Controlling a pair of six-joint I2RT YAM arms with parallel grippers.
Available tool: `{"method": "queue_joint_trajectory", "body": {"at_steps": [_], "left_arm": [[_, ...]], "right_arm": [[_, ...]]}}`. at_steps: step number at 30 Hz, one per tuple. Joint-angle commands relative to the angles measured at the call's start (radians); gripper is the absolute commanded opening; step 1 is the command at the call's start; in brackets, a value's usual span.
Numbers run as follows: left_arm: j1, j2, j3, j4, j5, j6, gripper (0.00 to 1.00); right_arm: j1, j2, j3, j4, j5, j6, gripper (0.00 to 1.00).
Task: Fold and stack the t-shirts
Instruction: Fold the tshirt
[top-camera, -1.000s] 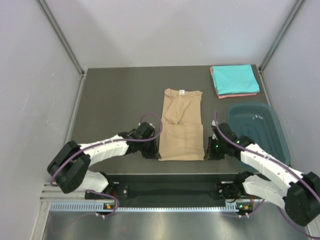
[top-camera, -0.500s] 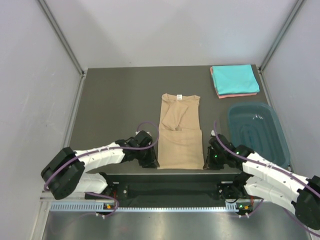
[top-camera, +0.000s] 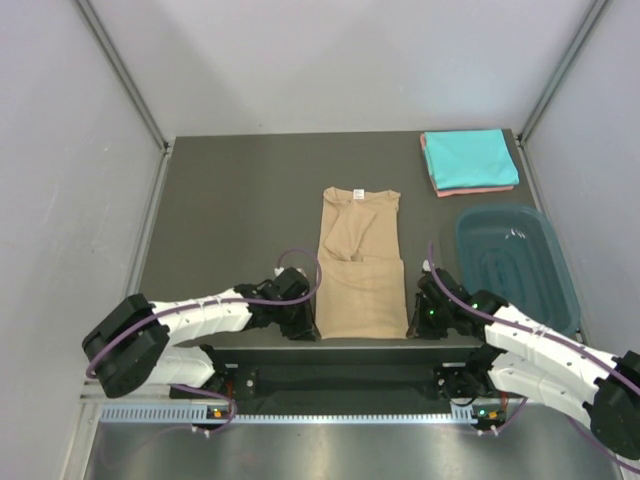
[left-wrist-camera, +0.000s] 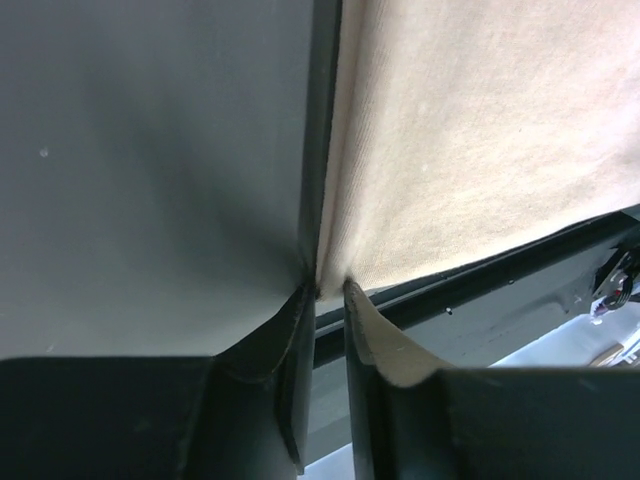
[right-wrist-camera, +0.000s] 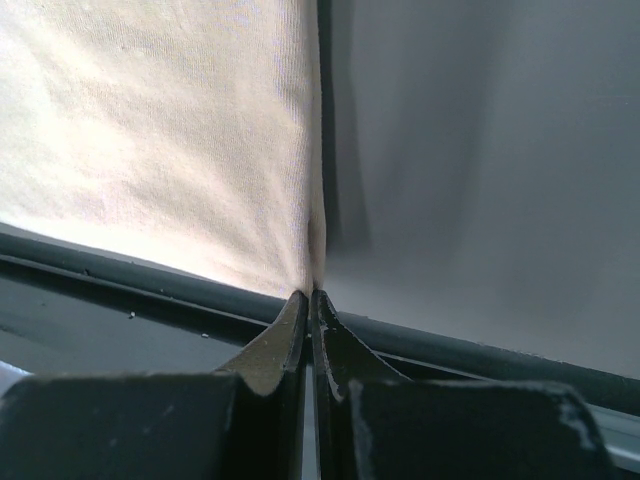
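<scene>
One tan t-shirt (top-camera: 360, 265), collar far, lengthwise near-to-far

1. Salmon-pink cloth t-shirt (top-camera: 478, 190): only a thin strip along its edges shows from under the folded turquoise cloth t-shirt (top-camera: 470, 158); the rest is covered.
2. Tan cloth t-shirt (top-camera: 360, 265): from above, its near corners are hidden under the left gripper (top-camera: 305, 325) and the right gripper (top-camera: 418, 320). Both wrist views cut it off at the top edge.
3. The small white collar label (top-camera: 360, 191) is too small to read.
4. Rigid dark teal plastic tub (top-camera: 500, 210): its near rim is partly covered by the white right arm (top-camera: 530, 335), which is itself cut off at the picture's right edge.
5. In the left wrist view, the lower right corner is too blurred to identify.
</scene>
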Motion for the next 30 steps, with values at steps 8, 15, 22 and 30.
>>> {"method": "queue_joint_trajectory", "body": {"at_steps": [8, 15, 22, 30], "left_arm": [[-0.020, 0.016, 0.015, -0.039, -0.073, -0.022, 0.00], [-0.022, -0.055, 0.102, -0.122, -0.101, -0.003, 0.00], [-0.022, -0.054, 0.182, -0.169, -0.110, 0.012, 0.00], [-0.020, -0.078, 0.324, -0.283, -0.289, 0.052, 0.00]], "right_arm": [[0.017, -0.027, 0.014, -0.032, 0.039, 0.000, 0.00], [0.019, -0.096, 0.069, -0.095, 0.072, -0.002, 0.00], [0.017, -0.099, 0.105, -0.100, 0.076, -0.011, 0.00], [0.017, -0.087, 0.217, -0.152, 0.128, -0.044, 0.00]]}}
